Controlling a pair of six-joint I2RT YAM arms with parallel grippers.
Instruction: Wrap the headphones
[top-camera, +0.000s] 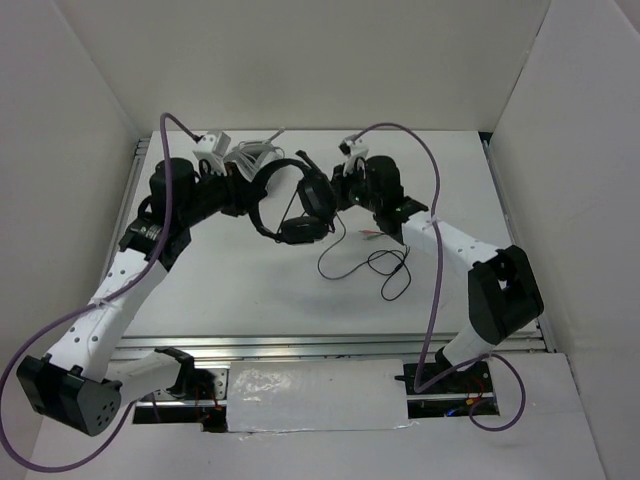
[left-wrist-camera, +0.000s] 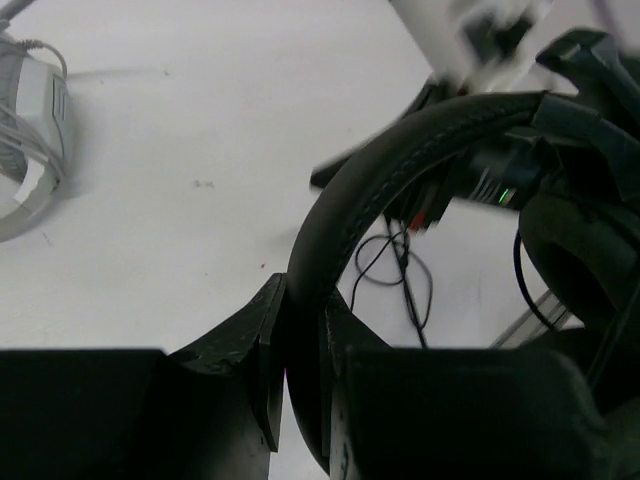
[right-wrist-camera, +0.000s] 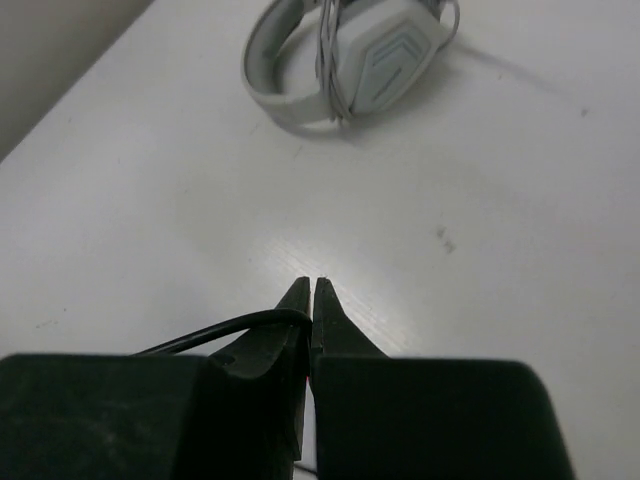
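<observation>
1. The headphones (top-camera: 290, 205) hang between the two grippers over the far middle of the table (top-camera: 250, 300), apparently lifted off it.
2. The headband (left-wrist-camera: 400, 165) is a stiff padded arc. It should take a firm clamp without slipping, so it is the sound place to hold.
3. The earcups (top-camera: 316, 195) are soft and bulky. Judged light, but they will swing if tilted.
4. The cable (top-camera: 370, 265) is thin and limp. Its slack lies looped on the table, so pinch it close to the earcup and feed it under light tension.
5. Left gripper (left-wrist-camera: 300, 300): jaws clamped across the headband.
6. Right gripper (right-wrist-camera: 311, 285): jaws pressed together, pinching the cable.
7. A second, white pair of headphones lies beyond, apart from the headphones.
</observation>
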